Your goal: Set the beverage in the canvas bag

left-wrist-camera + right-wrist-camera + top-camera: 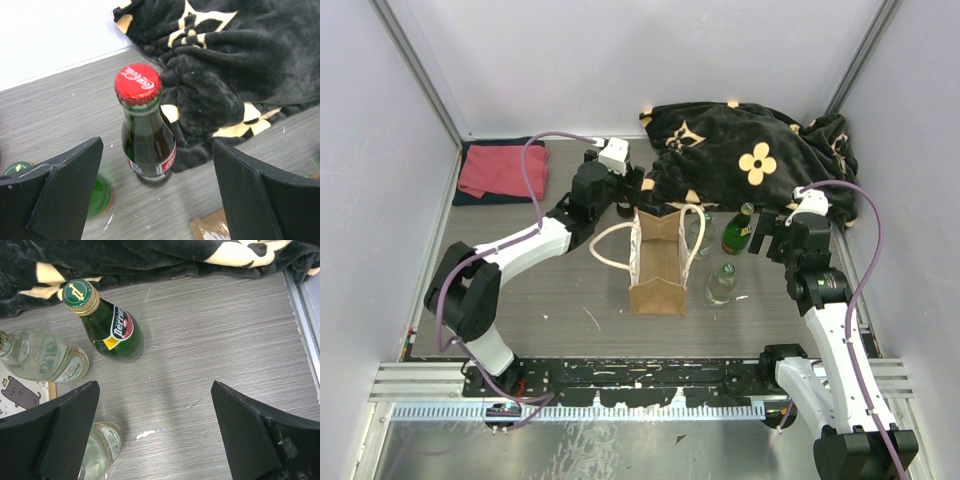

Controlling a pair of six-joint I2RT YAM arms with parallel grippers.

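The left pincer (157,145) is released, its jaws wide on either side of the dark glass cola bottle with red cap (142,125), which stands upright at frame centre on the grey bench (60,115). The right pincer (155,385) is released and empty. The tan upright canvas bag (658,275) stands mid-frame in the top view.

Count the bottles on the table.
4. A cola bottle stands beside the blanket. A clear bottle is by the canvas bag's right handle, with a green Perrier bottle to its right. A second clear bottle is right of the bag. More may be hidden.
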